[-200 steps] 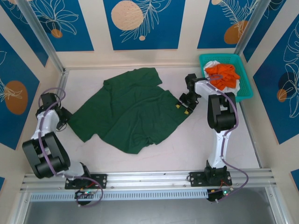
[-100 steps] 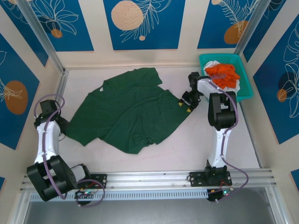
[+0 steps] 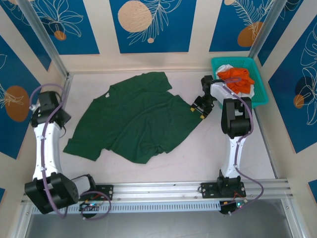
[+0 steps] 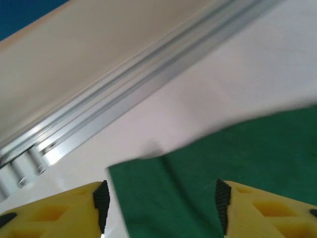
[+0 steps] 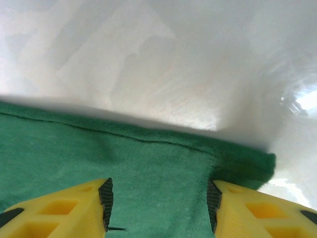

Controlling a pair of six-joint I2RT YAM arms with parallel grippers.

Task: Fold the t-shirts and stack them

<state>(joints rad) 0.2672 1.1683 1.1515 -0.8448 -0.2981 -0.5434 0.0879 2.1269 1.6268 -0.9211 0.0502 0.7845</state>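
The dark green t-shirt (image 3: pixel 136 119) lies spread on the white table, a little rumpled. My left gripper (image 3: pixel 61 120) hovers by its left sleeve. In the left wrist view it is open (image 4: pixel 161 201), and a corner of the green cloth (image 4: pixel 198 168) lies flat below between the pads. My right gripper (image 3: pixel 197 111) stands open (image 5: pixel 159 198) over the shirt's right corner, with the hemmed edge (image 5: pixel 148 148) under its jaws. An orange t-shirt (image 3: pixel 237 78) and a white one (image 3: pixel 225 67) sit bunched in the basket.
The teal mesh basket (image 3: pixel 262 96) stands at the back right corner, just behind the right arm. An aluminium rail (image 4: pixel 114 106) runs along the table's left edge close to the left gripper. Bare table (image 3: pixel 198 153) lies in front of the shirt.
The left gripper dragged the shirt's left side outward toward the near left, then opened and let it go. The right gripper's jaws stand slightly wider.
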